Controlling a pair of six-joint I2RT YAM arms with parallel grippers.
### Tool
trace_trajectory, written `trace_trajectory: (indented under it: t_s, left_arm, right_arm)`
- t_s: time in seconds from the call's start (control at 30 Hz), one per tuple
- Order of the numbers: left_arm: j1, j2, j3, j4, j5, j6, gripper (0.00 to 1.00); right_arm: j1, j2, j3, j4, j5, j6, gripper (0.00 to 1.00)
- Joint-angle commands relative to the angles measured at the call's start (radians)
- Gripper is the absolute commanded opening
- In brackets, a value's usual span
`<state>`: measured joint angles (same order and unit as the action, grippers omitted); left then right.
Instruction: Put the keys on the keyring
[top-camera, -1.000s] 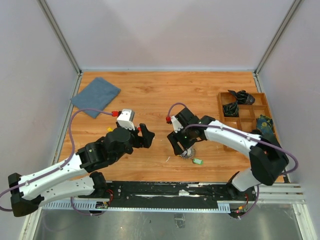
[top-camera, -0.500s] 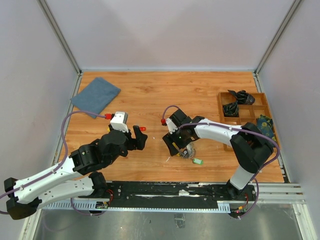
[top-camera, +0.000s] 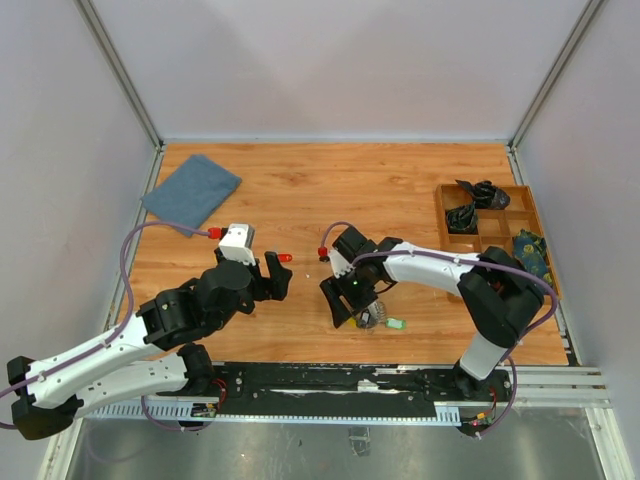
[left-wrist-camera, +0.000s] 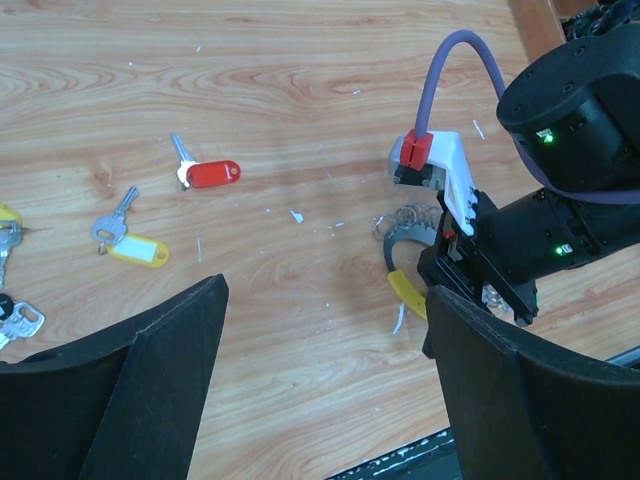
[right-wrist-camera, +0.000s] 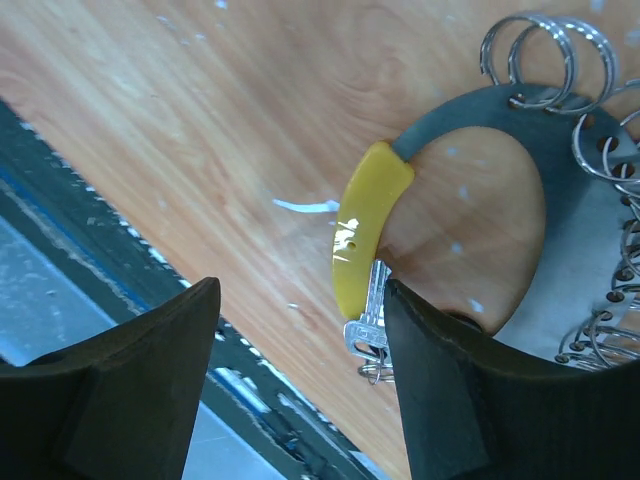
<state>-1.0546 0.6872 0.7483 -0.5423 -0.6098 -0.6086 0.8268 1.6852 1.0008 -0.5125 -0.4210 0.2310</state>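
My left claw (left-wrist-camera: 325, 300) gapes open with nothing in it, near the keys (left-wrist-camera: 210, 173). My right claw (right-wrist-camera: 300, 290) stands apart over the keyring (right-wrist-camera: 365, 215).

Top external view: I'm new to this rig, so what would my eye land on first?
The right gripper hangs open over the keyring, front and centre on the table, its yellow segment between the jaws. A red-tagged key lies just beyond the left gripper, and a blue cloth sits in the far left corner.

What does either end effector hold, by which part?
Nothing. Left end effector open, empty; right end effector straddles the yellow section of the grey metal keyring, unclamped.
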Motion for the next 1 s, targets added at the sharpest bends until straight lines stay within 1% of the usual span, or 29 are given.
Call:
trace_trajectory:
  t_s: [0.0, 0.13, 0.17, 0.27, 0.37, 0.47, 0.57, 0.67, 0.7, 0.83, 0.97]
  left_arm:
    - [0.010, -0.003, 0.044, -0.011, -0.037, 0.013, 0.86]
    - [0.009, -0.001, 0.064, -0.034, -0.047, 0.013, 0.86]
    - [0.009, -0.005, 0.068, -0.045, -0.051, 0.009, 0.86]
    - [0.009, -0.025, 0.085, -0.083, -0.067, -0.003, 0.86]
    - [0.009, -0.055, 0.097, -0.127, -0.086, -0.021, 0.86]
    - [0.010, -0.087, 0.105, -0.167, -0.101, -0.043, 0.86]
    - [0.009, -0.113, 0.108, -0.195, -0.117, -0.059, 0.86]
    - [0.009, -0.125, 0.107, -0.206, -0.123, -0.066, 0.86]
    - [0.009, -0.125, 0.106, -0.205, -0.124, -0.066, 0.86]
    - [0.009, -0.116, 0.105, -0.194, -0.124, -0.062, 0.86]
    - [0.010, -0.102, 0.108, -0.178, -0.121, -0.049, 0.86]
  right_arm:
    - [0.014, 0.032, 0.033, 0.067, -0.128, 0.091, 0.67]
    - [0.011, 0.155, 0.172, 0.113, -0.212, 0.097, 0.67]
    - [0.005, 0.211, 0.226, 0.112, -0.223, 0.095, 0.67]
    - [-0.020, 0.328, 0.323, 0.122, -0.265, 0.095, 0.67]
    - [-0.047, 0.406, 0.386, 0.118, -0.237, 0.087, 0.66]
    - [-0.072, 0.435, 0.411, 0.109, -0.183, 0.066, 0.66]
    - [-0.084, 0.407, 0.411, 0.126, -0.189, 0.020, 0.66]
    - [-0.078, 0.310, 0.373, 0.146, -0.207, -0.046, 0.66]
    - [-0.075, 0.255, 0.351, 0.153, -0.198, -0.064, 0.67]
    - [-0.065, 0.093, 0.237, 0.123, -0.106, -0.121, 0.70]
    - [-0.065, -0.006, 0.126, 0.058, -0.020, -0.146, 0.72]
